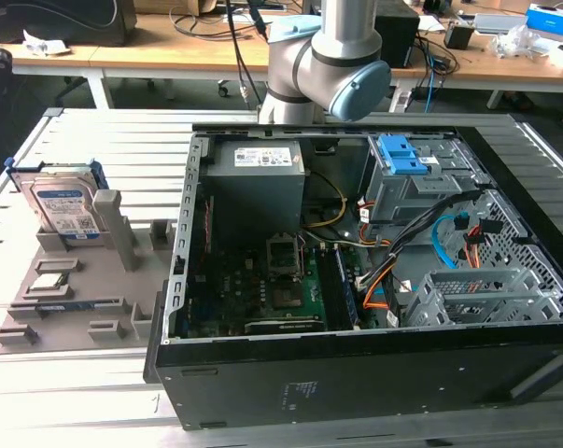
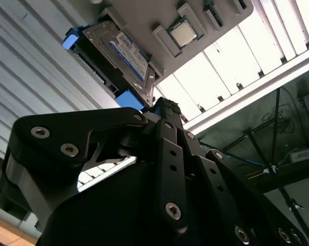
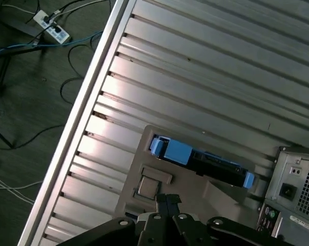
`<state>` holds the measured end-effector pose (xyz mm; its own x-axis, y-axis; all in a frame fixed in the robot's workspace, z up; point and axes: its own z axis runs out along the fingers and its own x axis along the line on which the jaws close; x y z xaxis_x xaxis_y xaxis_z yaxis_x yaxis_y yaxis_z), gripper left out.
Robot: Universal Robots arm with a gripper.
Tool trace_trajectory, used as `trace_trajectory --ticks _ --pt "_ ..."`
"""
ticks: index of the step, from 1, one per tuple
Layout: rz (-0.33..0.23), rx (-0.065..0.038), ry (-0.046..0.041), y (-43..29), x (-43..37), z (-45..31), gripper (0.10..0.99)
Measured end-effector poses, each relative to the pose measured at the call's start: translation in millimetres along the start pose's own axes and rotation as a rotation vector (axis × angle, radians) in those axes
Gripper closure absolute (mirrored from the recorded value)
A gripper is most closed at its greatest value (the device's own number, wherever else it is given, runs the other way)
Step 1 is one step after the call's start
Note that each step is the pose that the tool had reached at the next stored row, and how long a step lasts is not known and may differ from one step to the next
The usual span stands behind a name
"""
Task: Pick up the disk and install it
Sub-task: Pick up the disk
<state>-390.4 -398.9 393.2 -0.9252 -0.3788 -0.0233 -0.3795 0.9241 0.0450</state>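
Exterior view: the disk stands on edge in a grey tray on the worktop, beside the open computer case. In both wrist views the tool is closed and empty. The disk lies ahead of the tool tips, apart from them.

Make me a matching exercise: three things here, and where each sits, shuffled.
1. silver hard drive in a blue plastic carrier bracket
2. large grey power-supply box with a white sticker
3. small square silver processor chip

A. lying flat on the grey plastic tray
B. standing on edge in that tray
C. inside the open black computer case

Pairs: 1-B, 2-C, 3-A
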Motion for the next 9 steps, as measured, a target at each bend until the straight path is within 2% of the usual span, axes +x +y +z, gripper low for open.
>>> trace_trajectory --ticks 9 --pt "-0.105 -0.002 0.0047 0.0 0.0 0.0 0.98"
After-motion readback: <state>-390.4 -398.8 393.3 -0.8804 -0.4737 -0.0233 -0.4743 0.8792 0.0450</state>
